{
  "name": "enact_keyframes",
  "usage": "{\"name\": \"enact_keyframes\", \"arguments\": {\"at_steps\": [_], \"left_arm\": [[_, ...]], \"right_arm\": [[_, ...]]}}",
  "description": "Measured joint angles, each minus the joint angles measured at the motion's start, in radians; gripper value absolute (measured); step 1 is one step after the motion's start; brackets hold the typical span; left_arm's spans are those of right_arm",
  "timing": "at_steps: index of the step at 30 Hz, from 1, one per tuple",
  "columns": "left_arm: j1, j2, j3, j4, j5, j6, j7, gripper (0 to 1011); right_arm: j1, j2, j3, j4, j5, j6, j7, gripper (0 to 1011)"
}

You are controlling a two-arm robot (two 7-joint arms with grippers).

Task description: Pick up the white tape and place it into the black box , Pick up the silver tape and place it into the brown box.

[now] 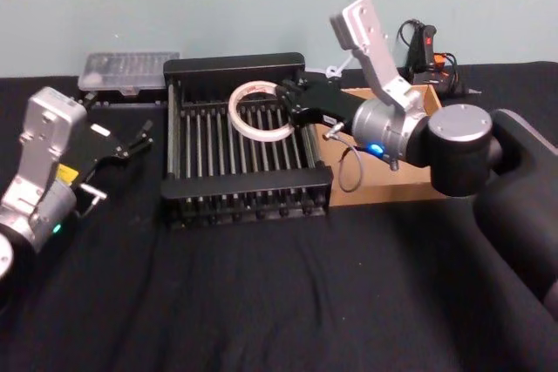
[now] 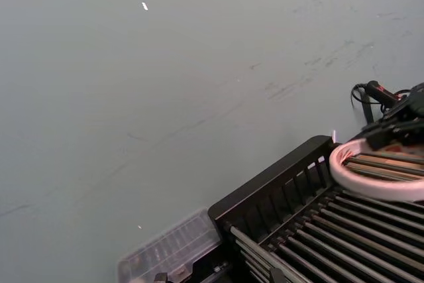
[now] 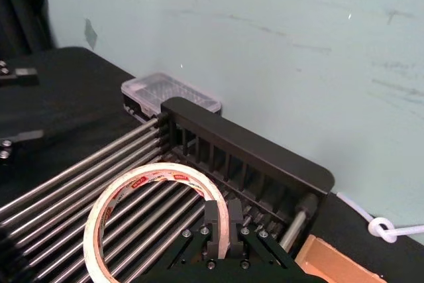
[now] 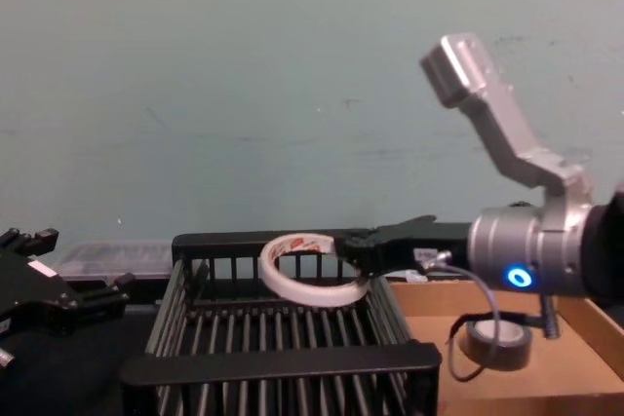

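The white tape (image 1: 258,111) hangs tilted above the back half of the black box (image 1: 244,190), with my right gripper (image 1: 285,102) shut on its right rim. In the right wrist view the fingers (image 3: 213,220) pinch the white tape (image 3: 152,190) over the slatted floor of the black box (image 3: 245,145). The silver tape (image 4: 497,342) lies inside the brown box (image 4: 575,377), to the right of the crate. My left gripper (image 1: 122,167) stays open and empty over the cloth left of the crate.
A clear plastic case (image 1: 127,71) sits behind the crate's left corner against the wall. A black-and-red tool (image 1: 423,48) with cables lies at the back right. Black cloth covers the table in front.
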Motion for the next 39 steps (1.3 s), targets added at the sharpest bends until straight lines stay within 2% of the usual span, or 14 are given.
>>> {"name": "enact_keyframes", "arguments": {"at_steps": [5, 9, 21, 22, 24, 25, 29, 30, 33, 37, 39], "left_arm": [[0.000, 0.000, 0.000, 0.000, 0.000, 0.000, 0.000, 1001], [0.000, 0.000, 0.000, 0.000, 0.000, 0.000, 0.000, 1001], [0.000, 0.000, 0.000, 0.000, 0.000, 0.000, 0.000, 1001], [0.000, 0.000, 0.000, 0.000, 0.000, 0.000, 0.000, 1001], [0.000, 0.000, 0.000, 0.000, 0.000, 0.000, 0.000, 1001], [0.000, 0.000, 0.000, 0.000, 0.000, 0.000, 0.000, 1001], [0.000, 0.000, 0.000, 0.000, 0.000, 0.000, 0.000, 1001], [0.000, 0.000, 0.000, 0.000, 0.000, 0.000, 0.000, 1001], [0.000, 0.000, 0.000, 0.000, 0.000, 0.000, 0.000, 1001], [0.000, 0.000, 0.000, 0.000, 0.000, 0.000, 0.000, 1001], [0.000, 0.000, 0.000, 0.000, 0.000, 0.000, 0.000, 1001]], "right_arm": [[0.025, -0.034, -0.005, 0.060, -0.024, -0.002, -0.006, 95], [0.034, -0.047, -0.008, 0.082, -0.040, 0.003, -0.007, 95], [0.035, -0.048, -0.009, 0.086, -0.045, 0.005, -0.007, 107], [0.034, -0.048, -0.008, 0.085, -0.042, 0.003, -0.007, 457], [0.034, -0.048, -0.007, 0.084, -0.042, 0.003, -0.006, 513], [0.034, -0.048, -0.007, 0.084, -0.042, 0.003, -0.006, 582], [0.034, -0.048, -0.007, 0.084, -0.041, 0.003, -0.006, 684], [0.034, -0.048, -0.007, 0.084, -0.041, 0.002, -0.006, 743], [0.034, -0.048, -0.007, 0.084, -0.041, 0.002, -0.006, 796], [0.034, -0.048, -0.007, 0.084, -0.040, 0.002, -0.006, 935], [0.034, -0.048, -0.007, 0.084, -0.040, 0.002, -0.006, 964]]}}
